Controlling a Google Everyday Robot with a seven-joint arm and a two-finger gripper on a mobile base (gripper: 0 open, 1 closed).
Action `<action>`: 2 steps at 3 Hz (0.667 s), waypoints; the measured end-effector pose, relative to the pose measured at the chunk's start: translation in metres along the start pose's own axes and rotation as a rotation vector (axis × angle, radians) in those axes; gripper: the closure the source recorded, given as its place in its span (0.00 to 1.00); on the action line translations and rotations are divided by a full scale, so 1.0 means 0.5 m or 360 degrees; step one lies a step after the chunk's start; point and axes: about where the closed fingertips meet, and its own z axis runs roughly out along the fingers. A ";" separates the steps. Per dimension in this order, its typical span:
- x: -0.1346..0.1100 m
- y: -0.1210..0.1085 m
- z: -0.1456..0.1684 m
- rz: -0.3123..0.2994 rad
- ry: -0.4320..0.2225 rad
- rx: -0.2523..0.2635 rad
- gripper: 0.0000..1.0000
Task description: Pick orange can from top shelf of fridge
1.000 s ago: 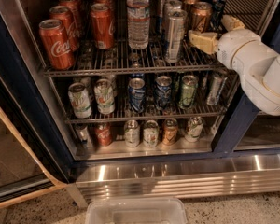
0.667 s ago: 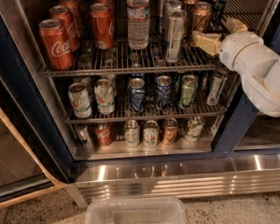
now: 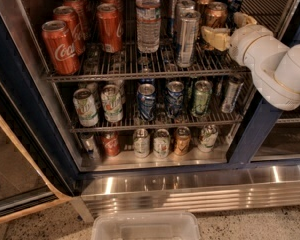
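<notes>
The fridge [image 3: 20, 99] stands open with a dark blue frame. Its top shelf [image 3: 140, 64] is a wire rack. Several copper-orange cans stand in a row at its right; the front orange can [image 3: 216, 14] has a silver lid. My gripper [image 3: 229, 29] reaches in from the right at that can. It is open, with one cream finger [image 3: 215, 38] in front of the can's lower part and the other finger [image 3: 244, 19] just right of the can. The white arm hides the shelf's right end.
Red Coca-Cola cans [image 3: 60, 46] stand at the shelf's left, a water bottle [image 3: 148, 16] in the middle, and a tall silver slim can [image 3: 187, 36] just left of my gripper. Lower racks hold smaller cans. A ribbed steel base [image 3: 190, 189] and a clear plastic tub [image 3: 145, 226] lie below.
My gripper has moved a little left, further onto the top shelf toward the front orange can. The cans have not moved.
</notes>
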 end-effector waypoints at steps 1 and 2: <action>0.001 0.001 0.014 0.0005 -0.0003 -0.0012 0.36; 0.006 0.001 0.026 0.0029 -0.0006 -0.0024 0.36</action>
